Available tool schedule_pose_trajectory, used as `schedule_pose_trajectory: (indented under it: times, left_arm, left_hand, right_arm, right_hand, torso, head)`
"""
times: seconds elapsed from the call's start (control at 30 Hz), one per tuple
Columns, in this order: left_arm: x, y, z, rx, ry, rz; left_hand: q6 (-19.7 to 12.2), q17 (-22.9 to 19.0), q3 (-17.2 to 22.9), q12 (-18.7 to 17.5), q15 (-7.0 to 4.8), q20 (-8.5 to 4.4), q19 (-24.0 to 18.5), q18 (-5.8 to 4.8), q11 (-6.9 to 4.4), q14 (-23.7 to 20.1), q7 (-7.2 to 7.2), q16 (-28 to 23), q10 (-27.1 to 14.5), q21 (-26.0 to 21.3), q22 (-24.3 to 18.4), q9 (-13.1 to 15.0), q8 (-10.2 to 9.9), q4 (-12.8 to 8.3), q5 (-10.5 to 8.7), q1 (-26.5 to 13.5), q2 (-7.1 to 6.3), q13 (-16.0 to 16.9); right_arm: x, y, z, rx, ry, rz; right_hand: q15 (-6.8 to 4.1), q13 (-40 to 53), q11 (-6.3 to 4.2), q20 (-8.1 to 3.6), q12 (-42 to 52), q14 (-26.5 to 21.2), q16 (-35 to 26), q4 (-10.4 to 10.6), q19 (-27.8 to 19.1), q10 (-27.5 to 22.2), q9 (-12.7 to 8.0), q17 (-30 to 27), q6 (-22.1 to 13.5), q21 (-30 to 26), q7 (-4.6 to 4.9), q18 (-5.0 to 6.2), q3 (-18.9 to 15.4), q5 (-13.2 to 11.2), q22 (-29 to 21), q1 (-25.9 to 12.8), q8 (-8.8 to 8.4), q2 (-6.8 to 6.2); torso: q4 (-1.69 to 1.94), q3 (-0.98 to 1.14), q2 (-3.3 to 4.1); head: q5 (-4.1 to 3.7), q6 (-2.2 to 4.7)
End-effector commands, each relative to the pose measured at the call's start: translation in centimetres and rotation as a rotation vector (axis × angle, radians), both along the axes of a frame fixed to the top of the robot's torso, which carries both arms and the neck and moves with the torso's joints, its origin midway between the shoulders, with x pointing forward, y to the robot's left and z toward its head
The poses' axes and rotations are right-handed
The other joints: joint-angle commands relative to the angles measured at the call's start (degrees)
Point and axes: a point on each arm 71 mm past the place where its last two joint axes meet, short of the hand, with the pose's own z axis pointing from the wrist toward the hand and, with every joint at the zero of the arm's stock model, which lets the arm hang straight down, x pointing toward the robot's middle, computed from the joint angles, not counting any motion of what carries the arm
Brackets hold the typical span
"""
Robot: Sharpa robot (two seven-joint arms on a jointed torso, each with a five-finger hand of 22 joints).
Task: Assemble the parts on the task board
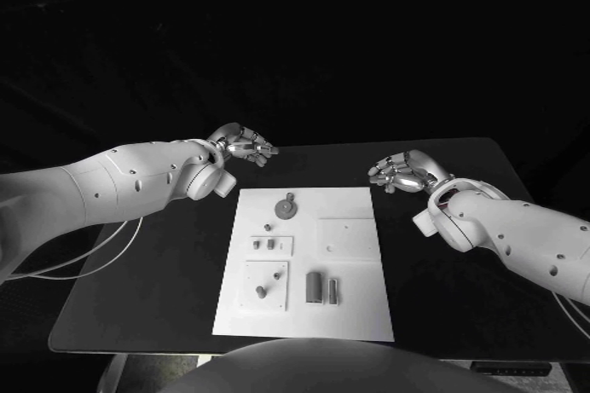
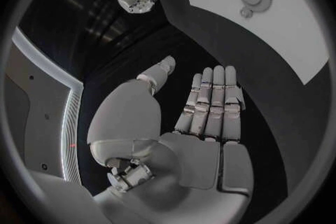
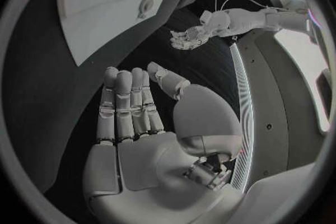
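One task board (image 1: 350, 303) lies on one black bench (image 1: 147, 299), and two hands are present, the left hand (image 1: 244, 143) and the right hand (image 1: 401, 171), one per white arm. On the board: one round gear-like disc (image 1: 286, 208), two upright bar-shaped parts (image 1: 315, 286) side by side, and three raised square plates, one bare (image 1: 345, 236) and two carrying small pegs. The small pegs are too small to count with certainty.
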Motion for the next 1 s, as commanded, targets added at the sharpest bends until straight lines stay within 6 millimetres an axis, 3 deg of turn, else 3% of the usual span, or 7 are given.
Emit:
schedule_pose_trajectory:
  times: [0.03,0.23,0.33,0.5,0.67,0.8,1.0]
  left_arm:
    - [0.5,0.3,0.3,-0.153,-0.009,0.021]
    - [1.2,0.9,-0.1,-0.242,0.006,0.033]
    - [1.4,0.6,-0.2,-0.282,0.017,0.027]
    - [1.2,-0.3,-1.2,-0.316,0.044,-0.015]
    - [1.3,-1.0,-1.5,-0.341,0.062,-0.046]
    - [1.4,-1.1,-1.6,-0.344,0.067,-0.049]
    - [0.8,-2.3,-2.8,-0.36,0.095,-0.073]
  left_hand:
    - [-0.5,-1.1,0.0,-0.3,0.59,0.73,-2.6,-1.5,-0.27,-2.2,-0.69,-2.6,-1.6,-0.5,-1.7,-0.3,-0.2,-0.5,-0.02,-0.4,0.58,-1.0]
    - [-2.5,-2.6,-0.3,-0.4,0.61,1.18,-5.4,-2.34,-0.95,-4.4,-1.56,-5.9,-5.9,-0.4,-5.3,-0.7,-1.1,-1.6,-0.09,-1.7,1.06,-3.8]
    - [-3.0,-3.3,-1.0,-0.3,0.58,1.32,-6.5,-2.78,-1.28,-5.5,-1.91,-7.1,-6.8,-0.4,-6.8,-0.6,-1.2,-2.2,-0.12,-2.6,1.26,-4.8]
    - [-3.5,-3.7,-2.0,-0.2,0.82,1.35,-7.2,-3.17,-1.39,-5.9,-2.04,-7.8,-7.3,-0.4,-8.4,-0.5,-1.3,-2.7,-0.24,-4.0,1.61,-5.8]
    - [-4.5,-4.2,-4.7,-0.3,0.92,1.53,-8.7,-3.74,-1.46,-6.8,-2.15,-8.7,-8.2,-0.4,-10.0,-0.4,-1.5,-3.3,-0.25,-6.9,1.94,-7.0]
    - [-8.1,-5.0,-8.2,-0.5,1.44,2.18,-12.1,-4.5,-1.48,-9.4,-2.57,-10.3,-12.9,-0.5,-11.5,-1.0,-3.2,-3.4,-0.36,-11.3,1.76,-8.8]
    - [-12.3,-5.7,-9.6,-0.4,1.93,3.38,-15.8,-4.5,-1.89,-12.7,-3.54,-12.0,-17.8,-0.3,-12.9,-1.1,-4.6,-3.0,-0.23,-13.9,1.93,-10.8]
  right_arm:
    - [0.7,-0.2,-0.1,0.133,0.041,0.046]
    - [2.2,-0.7,-1.4,0.223,0.095,-0.012]
    - [2.8,-1.1,-1.8,0.29,0.126,-0.064]
    - [3.4,-1.5,-2.6,0.373,0.162,-0.119]
    - [3.8,-2.1,-2.5,0.435,0.178,-0.151]
    - [3.9,-2.3,-2.1,0.476,0.182,-0.155]
    - [3.9,-1.8,-2.1,0.491,0.198,-0.125]
  right_hand:
    - [1.88,-5.1,1.32,1.17,-6.3,0.5,-7.9,0.1,-1.7,0.7,-0.6,-2.3,-1.0,-3.6,0.33,-0.68,0.4,-0.1,-2.2,-0.4,-0.37,0.43]
    - [5.14,-13.0,4.19,2.94,-17.5,-2.0,-22.3,0.1,-7.6,-0.3,-2.3,-5.8,-4.4,-9.8,1.18,-2.0,0.5,-0.1,-5.0,-1.8,-1.86,1.73]
    - [6.44,-15.9,4.88,3.54,-21.7,-3.5,-27.8,0.3,-10.3,0.4,-3.4,-6.6,-5.9,-11.9,1.34,-2.69,-0.8,-0.1,-5.5,-2.9,-2.39,2.51]
    - [8.66,-19.0,5.67,4.38,-26.4,-8.3,-34.2,0.9,-16.5,-0.6,-4.8,-8.1,-8.0,-15.9,1.56,-4.54,-3.6,-0.1,-6.3,-5.3,-3.09,3.24]
    - [9.45,-22.2,6.2,4.79,-30.8,-12.4,-39.1,2.9,-19.7,-2.6,-6.0,-10.1,-10.0,-18.8,1.67,-5.46,-6.7,-0.1,-7.1,-8.9,-3.43,3.07]
    - [9.9,-24.2,6.72,5.0,-33.5,-15.4,-42.0,5.9,-22.4,-4.7,-7.0,-11.6,-12.8,-20.8,2.22,-6.28,-9.4,-0.1,-7.3,-13.3,-4.37,2.74]
    - [10.15,-25.5,6.86,5.04,-34.9,-16.4,-43.3,8.7,-24.5,-5.4,-7.7,-12.5,-14.5,-22.0,2.33,-6.96,-11.5,2.6,-6.9,-16.8,-4.36,3.46]
  torso:
    - [-0.29,-0.45,-1.11]
    - [-0.66,-0.89,-2.33]
    - [-0.88,-1.18,-2.71]
    - [-0.77,-1.36,-3.05]
    - [-0.65,-1.55,-3.79]
    - [-0.6,-1.68,-4.01]
    - [-0.9,-1.56,-4.39]
  head:
    - [-0.58,2.32]
    - [-1.02,5.24]
    - [-1.12,6.52]
    - [-1.26,8.17]
    - [-0.9,9.1]
    - [-0.82,10.29]
    - [-0.36,11.82]
